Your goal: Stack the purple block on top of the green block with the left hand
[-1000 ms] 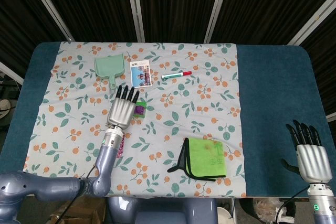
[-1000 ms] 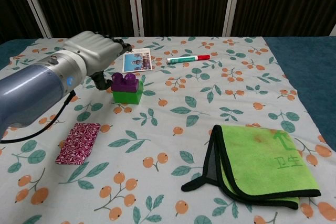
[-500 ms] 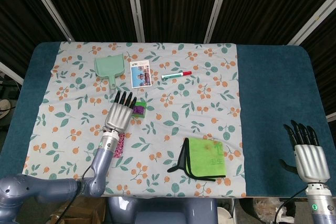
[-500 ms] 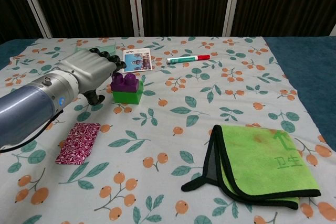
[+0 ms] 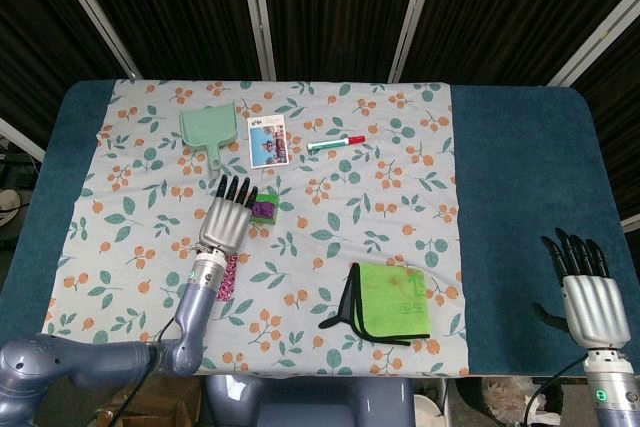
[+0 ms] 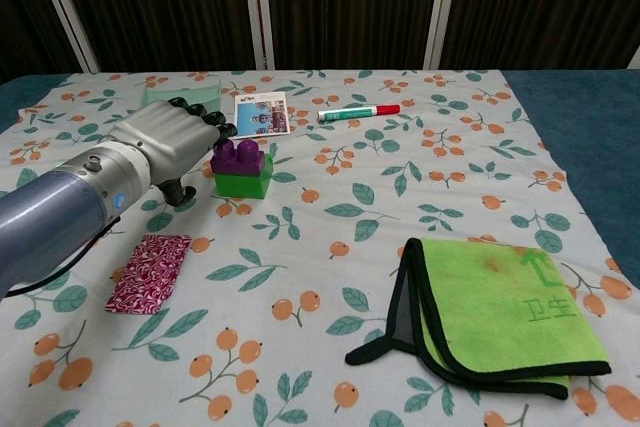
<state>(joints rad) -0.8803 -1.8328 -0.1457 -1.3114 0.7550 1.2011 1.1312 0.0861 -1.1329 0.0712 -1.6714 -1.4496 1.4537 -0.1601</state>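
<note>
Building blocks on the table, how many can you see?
2: a purple block stacked on a green block, just right of the left hand, near the photo card. None seem hidden.

Purple block [image 6: 238, 156] sits squarely, apparently, atop green block [image 6: 243, 182].

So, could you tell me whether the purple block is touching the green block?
Touching: the chest view shows the purple block sitting directly on the green block.
</note>
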